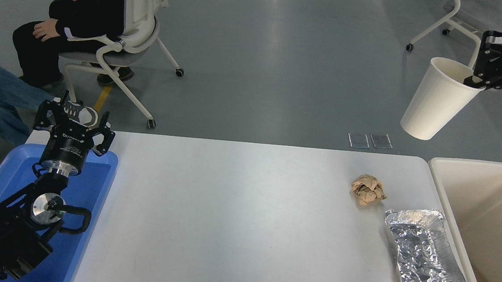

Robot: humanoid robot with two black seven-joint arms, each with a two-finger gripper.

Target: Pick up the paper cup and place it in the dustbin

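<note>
A white table [235,220] fills the near part of the scene, with grey floor beyond it. On the far side, at the upper left, a person [70,19] in dark clothes sits on a white wheeled chair [129,33]; a second white chair [471,19] stands at the upper right. A bright blue tray [95,178] lies at the table's left end, and the parked left gripper [75,120] rests above it with its fingers spread apart and nothing between them. Toward the right of the table lie a crumpled brown paper ball [368,190] and, nearer, a crinkled silver foil tray [426,253]. A cream dustbin [451,219] stands just beside the table's right end. The right gripper [479,80] comes in from the right edge, high up, pinching the rim of the white paper cup [435,99]. The cup hangs tilted in the air, above and beyond the dustbin's far left corner, clear of the table.
</note>
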